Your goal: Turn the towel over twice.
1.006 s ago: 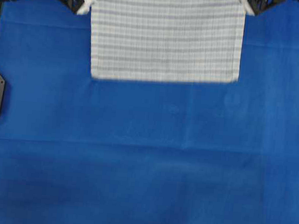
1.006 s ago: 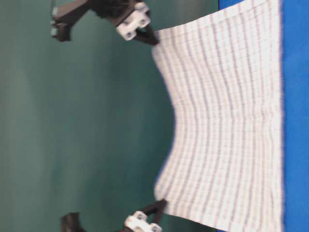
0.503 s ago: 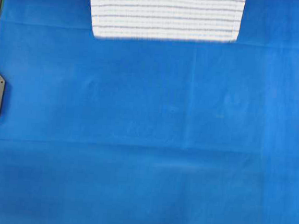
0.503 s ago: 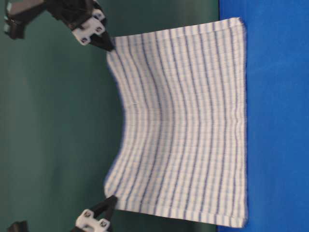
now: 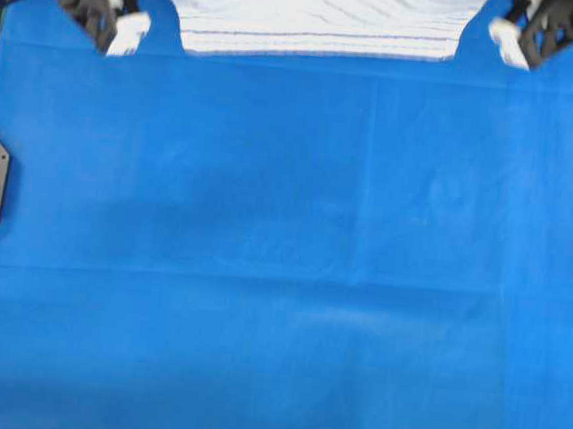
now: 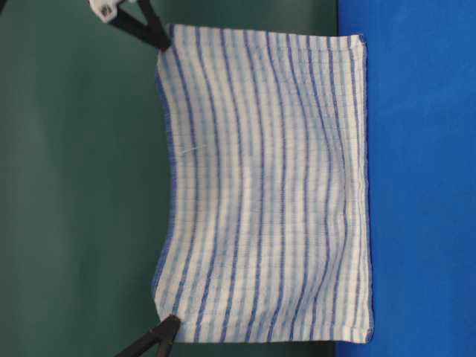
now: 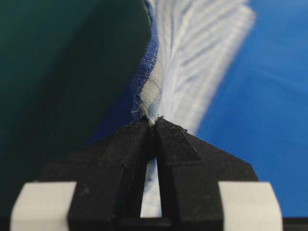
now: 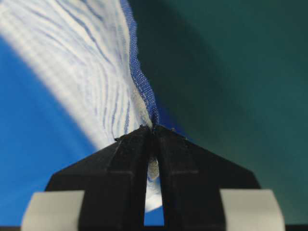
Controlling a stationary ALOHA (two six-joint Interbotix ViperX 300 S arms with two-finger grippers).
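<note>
While hung, towel [image 6: 268, 186] white, blue-striped, hemmed

The left gripper [image 7: 155, 121] has its 2 black fingers pressed together at the tips, pinching a corner of the towel [image 6: 268, 186]. The right gripper [image 8: 153, 129] is clamped the same way on the other upper corner. In the overhead view both arms sit at the far edge, left [image 5: 104, 3] and right [image 5: 544, 26], well apart, wrists angled inward toward the cloth between them.
</note>
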